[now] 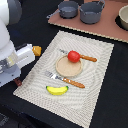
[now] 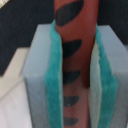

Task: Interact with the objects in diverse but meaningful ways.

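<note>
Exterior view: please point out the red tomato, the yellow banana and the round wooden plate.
red tomato (image 1: pixel 74 56), exterior view, middle of its body.
yellow banana (image 1: pixel 57 90), exterior view, middle of the curved fruit.
round wooden plate (image 1: pixel 64 68), exterior view, bare part below the tomato.

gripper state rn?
Hand: shut on a reddish-brown cylinder with dark slash marks, likely the toy sausage, pinched between both teal pads.
</note>
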Robot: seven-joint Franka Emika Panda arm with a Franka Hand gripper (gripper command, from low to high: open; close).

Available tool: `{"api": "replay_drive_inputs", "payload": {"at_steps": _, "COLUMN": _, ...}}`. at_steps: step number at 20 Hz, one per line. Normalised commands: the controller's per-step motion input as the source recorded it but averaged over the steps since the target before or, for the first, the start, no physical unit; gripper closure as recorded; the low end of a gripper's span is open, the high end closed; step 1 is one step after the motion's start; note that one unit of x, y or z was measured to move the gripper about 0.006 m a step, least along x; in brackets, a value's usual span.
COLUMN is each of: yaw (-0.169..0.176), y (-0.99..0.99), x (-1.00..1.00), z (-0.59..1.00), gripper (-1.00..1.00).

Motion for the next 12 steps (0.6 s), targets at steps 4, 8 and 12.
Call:
{"api": "replay_drive_inputs", "payload": {"at_steps": 4, "yaw": 0.0, "y": 0.09, "x": 0.01, "z": 0.08, "gripper": -1.0}}
{"api": "replay_drive_inputs", "payload": {"at_steps": 8, "yaw": -0.026, "y": 0.19, "x": 0.28, "z": 0.6, "gripper": -1.0}}
{"api": "replay_drive_inputs", "payload": {"at_steps": 12, "yaw": -0.035, "y": 0.3, "x": 0.69, "z": 0.87, "gripper": -1.0}}
